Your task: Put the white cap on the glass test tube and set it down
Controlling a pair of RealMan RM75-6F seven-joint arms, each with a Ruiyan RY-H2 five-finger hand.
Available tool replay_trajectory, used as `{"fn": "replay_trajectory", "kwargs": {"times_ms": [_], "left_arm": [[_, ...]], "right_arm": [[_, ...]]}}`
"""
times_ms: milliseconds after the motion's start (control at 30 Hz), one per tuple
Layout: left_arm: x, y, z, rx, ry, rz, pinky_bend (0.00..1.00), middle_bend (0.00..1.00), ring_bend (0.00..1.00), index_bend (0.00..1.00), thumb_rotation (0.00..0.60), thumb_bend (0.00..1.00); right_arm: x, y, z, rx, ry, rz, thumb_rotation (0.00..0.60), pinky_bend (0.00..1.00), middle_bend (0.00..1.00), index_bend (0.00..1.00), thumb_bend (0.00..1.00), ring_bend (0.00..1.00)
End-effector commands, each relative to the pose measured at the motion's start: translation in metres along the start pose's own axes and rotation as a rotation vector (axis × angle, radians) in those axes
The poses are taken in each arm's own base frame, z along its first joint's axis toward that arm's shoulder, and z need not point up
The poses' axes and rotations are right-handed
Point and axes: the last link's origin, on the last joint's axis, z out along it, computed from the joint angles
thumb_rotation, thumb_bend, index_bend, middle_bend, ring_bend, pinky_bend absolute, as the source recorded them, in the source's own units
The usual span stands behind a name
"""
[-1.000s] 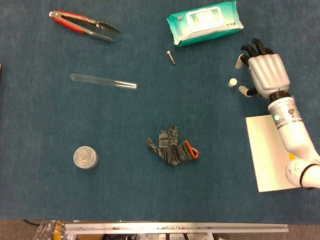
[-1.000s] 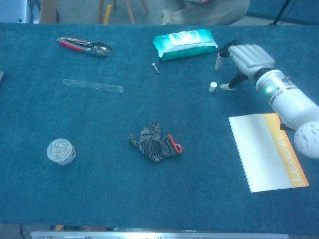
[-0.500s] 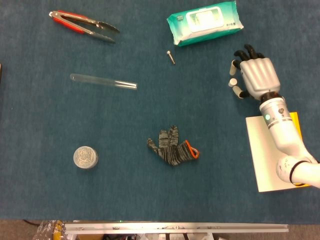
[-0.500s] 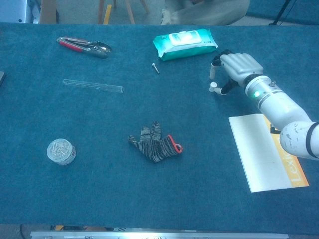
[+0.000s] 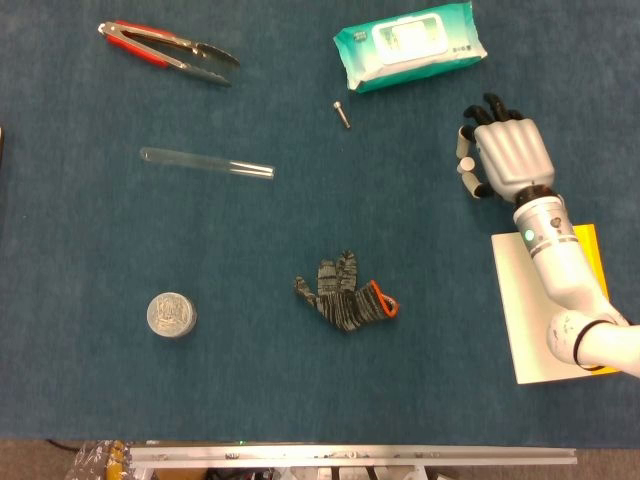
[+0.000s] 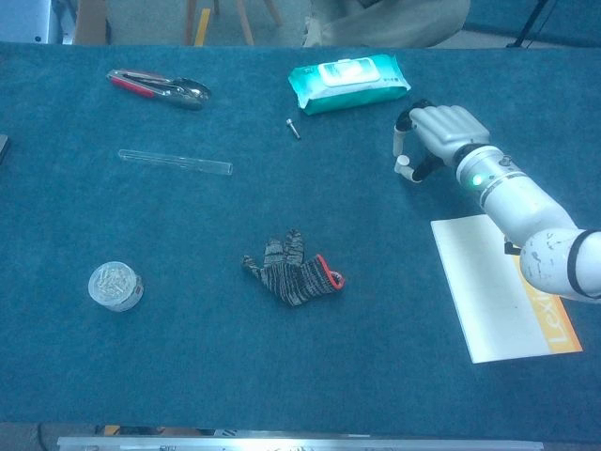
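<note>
The glass test tube (image 5: 207,162) lies flat on the blue table at the left of centre, also seen in the chest view (image 6: 176,162). The small white cap (image 5: 466,164) stands on the table at the right (image 6: 402,162). My right hand (image 5: 508,155) hovers palm-down right beside it, with curled fingers on the far side and the thumb on the near side. The cap sits in the gap between them, and I see no firm contact. In the chest view the right hand (image 6: 443,130) arches over the cap. My left hand is in neither view.
A teal wipes pack (image 5: 409,42) lies behind the hand, with a small screw (image 5: 342,114) to its left. Red-handled tongs (image 5: 165,51) are at the far left. A grey glove (image 5: 345,294) is mid-table, a round tin (image 5: 171,314) front left, and a booklet (image 5: 545,300) under my right forearm.
My right hand has moved left and slightly nearer, from beside the cap to straddling it, with fingers curling closer around it. The cap and tube have not moved.
</note>
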Motion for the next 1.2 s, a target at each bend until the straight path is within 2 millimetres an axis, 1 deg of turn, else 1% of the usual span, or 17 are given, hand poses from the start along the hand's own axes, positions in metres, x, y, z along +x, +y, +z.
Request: {"fn": "replay_trajectory", "kwargs": {"times_ms": [33,333,600,767,967,1067,1200], "left_arm": [[0.000,0.000,0.000,0.000,0.000,0.000,0.07,0.14,0.01,0.19,0.549,0.34],[-0.001,0.000,0.000,0.002,-0.001,-0.001,0.07,0.14,0.01,0.19,0.549,0.34],[0.000,-0.001,0.001,0.006,0.002,-0.001,0.07,0.14,0.01,0.19,0.549,0.34],[0.000,-0.003,0.001,0.010,0.005,-0.002,0.07,0.14,0.01,0.19,0.545,0.34],[0.001,-0.001,0.006,-0.009,-0.011,0.007,0.07,0.14,0.01,0.19,0.549,0.34],[0.001,0.003,0.011,-0.038,-0.031,0.007,0.07,0.14,0.01,0.19,0.550,0.34],[-0.001,0.012,0.019,-0.092,-0.062,0.000,0.07,0.14,0.01,0.20,0.549,0.34]], "right_arm": [[0.000,0.000,0.000,-0.003,0.000,-0.001,0.600,0.23,0.22,0.49,0.27,0.05],[0.000,0.002,0.001,-0.011,-0.004,-0.004,0.600,0.23,0.22,0.49,0.28,0.05],[-0.002,-0.001,0.005,-0.013,-0.010,0.005,0.600,0.23,0.24,0.55,0.29,0.06],[0.003,-0.004,0.006,-0.008,0.003,0.029,0.600,0.23,0.25,0.58,0.31,0.07],[0.024,-0.005,0.002,0.009,0.039,0.078,0.600,0.23,0.25,0.58,0.32,0.07],[0.040,-0.006,-0.004,0.021,0.040,0.135,0.600,0.23,0.25,0.58,0.32,0.07],[0.066,-0.005,-0.014,0.037,0.050,0.188,0.600,0.23,0.25,0.58,0.32,0.07]]}}
